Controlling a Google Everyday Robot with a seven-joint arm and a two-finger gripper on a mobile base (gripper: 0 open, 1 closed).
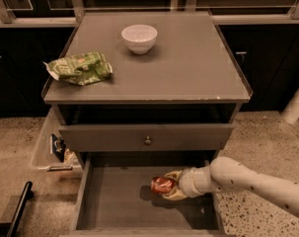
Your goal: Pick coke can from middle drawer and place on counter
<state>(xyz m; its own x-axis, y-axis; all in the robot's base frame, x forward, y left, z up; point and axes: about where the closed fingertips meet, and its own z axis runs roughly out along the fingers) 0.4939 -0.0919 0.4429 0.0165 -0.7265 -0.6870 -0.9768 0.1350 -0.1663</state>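
The coke can [163,184], small and red, is inside the open middle drawer [114,204], right of its centre. My gripper [169,185] reaches in from the right on a pale arm, and its fingers [174,175] are closed around the can. The can looks slightly off the drawer floor, with a shadow under it. The counter [188,68] is the flat grey cabinet top above the drawers.
A white bowl [139,37] stands at the back middle of the counter. A green snack bag [80,68] lies at its left edge. A closed drawer front with a round knob [148,140] is above the open drawer. A pale bin [53,149] hangs on the cabinet's left side.
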